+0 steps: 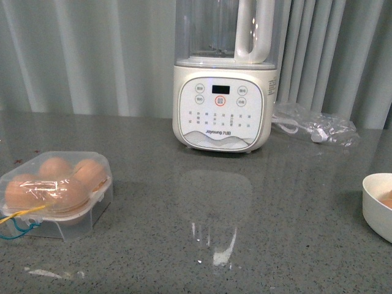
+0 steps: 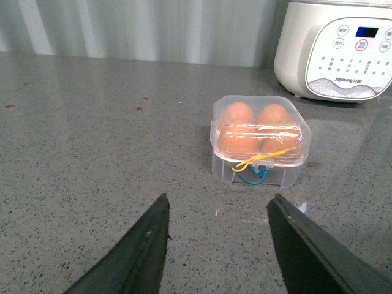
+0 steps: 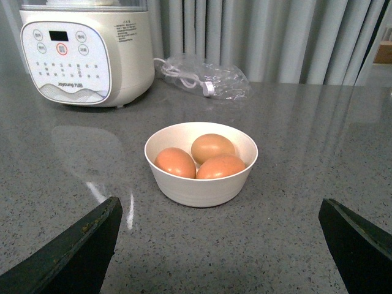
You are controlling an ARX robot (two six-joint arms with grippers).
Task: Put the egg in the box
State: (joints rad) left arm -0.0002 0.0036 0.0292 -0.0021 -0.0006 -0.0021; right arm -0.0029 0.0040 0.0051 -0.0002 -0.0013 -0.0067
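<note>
The clear box [image 1: 58, 193] sits at the table's left with its lid shut over brown eggs; a blue and yellow cord hangs at its front. It also shows in the left wrist view [image 2: 259, 139], ahead of my open, empty left gripper [image 2: 219, 202]. Three brown eggs [image 3: 212, 147] lie in a white round bowl [image 3: 202, 187], just ahead of my wide-open, empty right gripper [image 3: 220, 208]. The bowl's edge [image 1: 376, 205] shows at the right of the front view. Neither arm shows in the front view.
A cream blender [image 1: 225, 92] stands at the back centre; it also shows in the left wrist view [image 2: 343, 49] and the right wrist view [image 3: 86, 55]. A clear bag with a white cable [image 1: 315, 125] lies to its right. Grey curtains hang behind.
</note>
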